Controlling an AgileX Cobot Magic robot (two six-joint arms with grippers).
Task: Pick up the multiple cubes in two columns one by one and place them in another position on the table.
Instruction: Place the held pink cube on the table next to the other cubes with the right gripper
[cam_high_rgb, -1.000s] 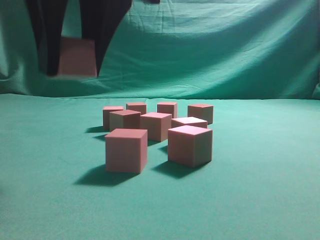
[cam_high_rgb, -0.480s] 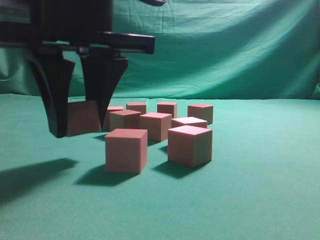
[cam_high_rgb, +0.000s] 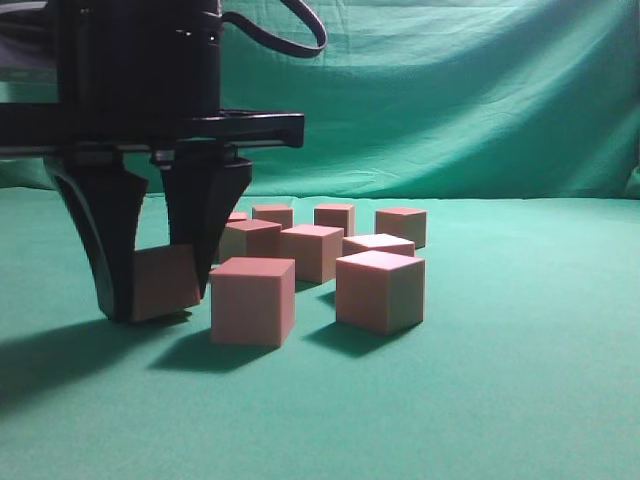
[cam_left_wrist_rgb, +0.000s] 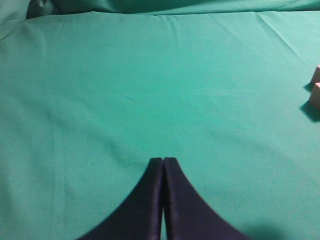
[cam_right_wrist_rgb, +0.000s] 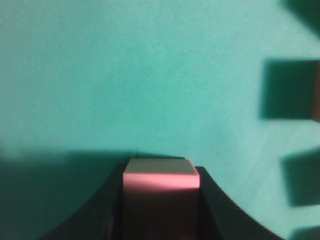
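Note:
In the exterior view my right gripper (cam_high_rgb: 160, 302) stands at the left, shut on one pink cube (cam_high_rgb: 165, 282) that sits low at the green table (cam_high_rgb: 500, 400); whether it touches the cloth I cannot tell. The right wrist view shows that cube (cam_right_wrist_rgb: 161, 180) clamped between both black fingers (cam_right_wrist_rgb: 212, 200). Several more cubes stand in a cluster to its right, the nearest two (cam_high_rgb: 252, 300) (cam_high_rgb: 380, 290) in front. My left gripper (cam_left_wrist_rgb: 163, 160) is shut on nothing, over bare cloth, with two cube corners (cam_left_wrist_rgb: 316, 95) at that view's right edge.
Green cloth backdrop (cam_high_rgb: 450, 100) rises behind the table. Dark cube shadows (cam_right_wrist_rgb: 290, 90) lie at the right edge of the right wrist view. Bare cloth stretches in front of and to the right of the cluster.
The right gripper has come down from high at the upper left to table level, still shut on the cube. The cluster of cubes has not moved.

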